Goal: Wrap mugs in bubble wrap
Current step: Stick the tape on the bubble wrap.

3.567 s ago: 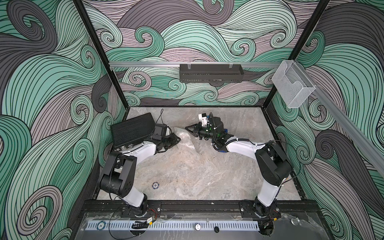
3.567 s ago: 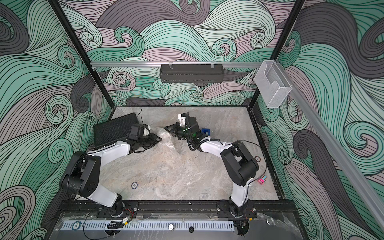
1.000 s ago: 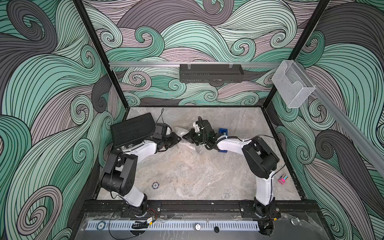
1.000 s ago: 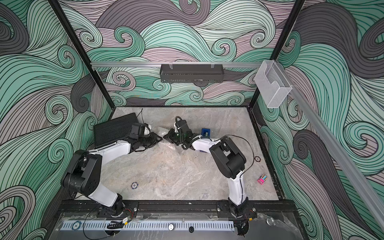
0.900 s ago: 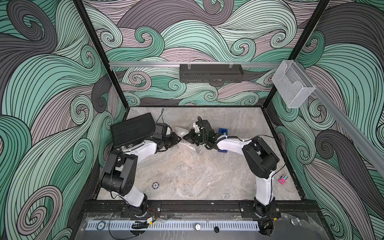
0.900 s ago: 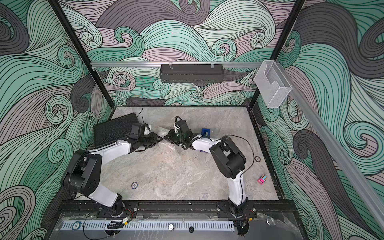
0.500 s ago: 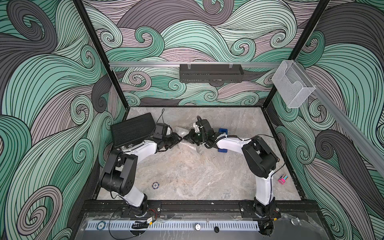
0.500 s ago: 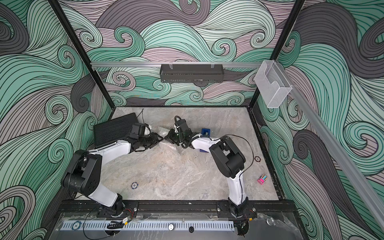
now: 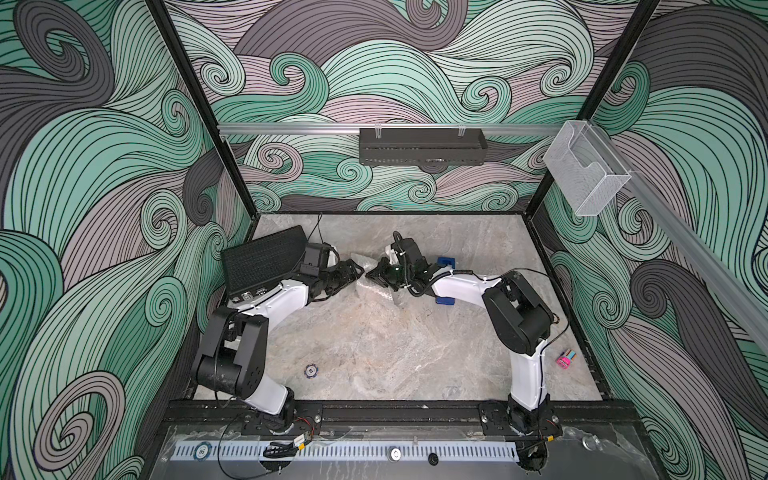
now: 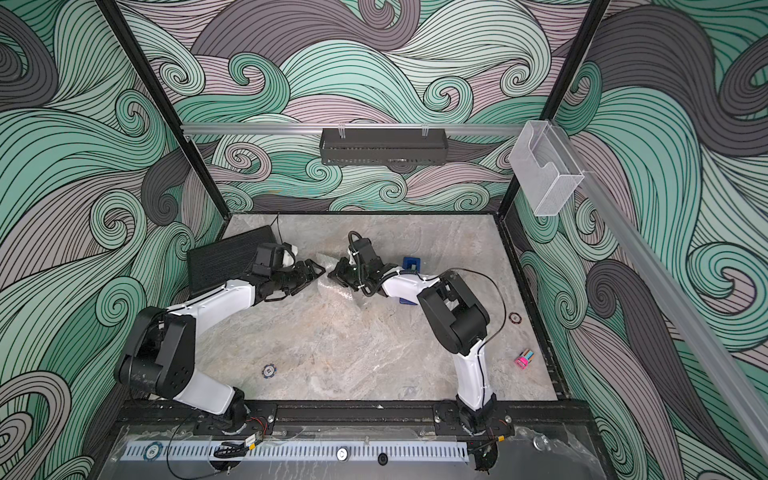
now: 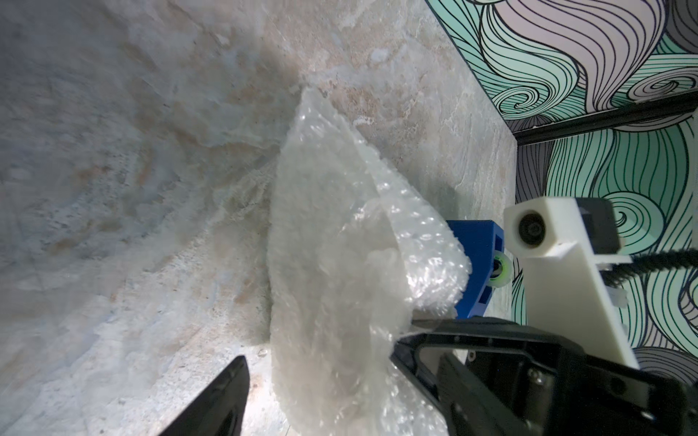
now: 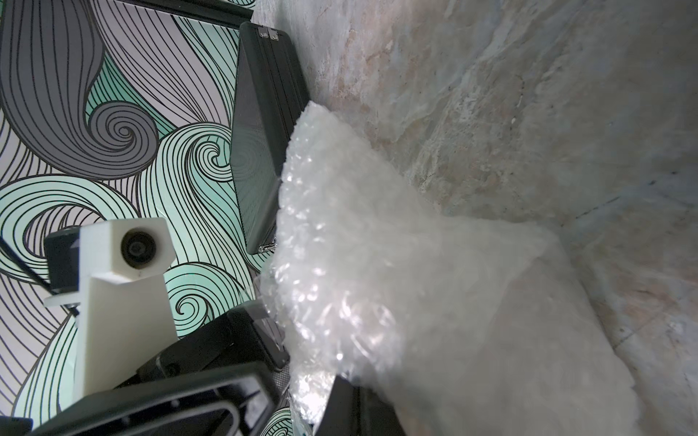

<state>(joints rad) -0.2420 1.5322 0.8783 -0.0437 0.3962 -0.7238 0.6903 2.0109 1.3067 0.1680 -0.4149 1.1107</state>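
Observation:
The bubble wrap [image 9: 376, 289] lies bunched in a whitish, shiny bundle on the stone table, between the two arms at the back. My left gripper [image 9: 358, 272] is open at the bundle's left end. In the left wrist view its black fingers [image 11: 223, 400] stand wide apart, with the bubble wrap [image 11: 332, 264] between them and a gap beside one finger. My right gripper [image 9: 374, 277] meets the bundle from the right. In the right wrist view the right gripper [image 12: 306, 381] is shut on a fold of the bubble wrap [image 12: 377, 264]. The mug is hidden.
A black case [image 9: 266, 262] leans at the back left, just behind my left arm. A blue tape dispenser [image 9: 446, 262] sits under my right forearm. A poker chip [image 9: 311, 370], a small pink block [image 9: 566, 358] and a dark ring [image 10: 515, 318] lie nearer the front.
My left gripper has opened its jaws around the bundle's end. My right gripper stayed shut on the wrap and has moved lower, towards the table.

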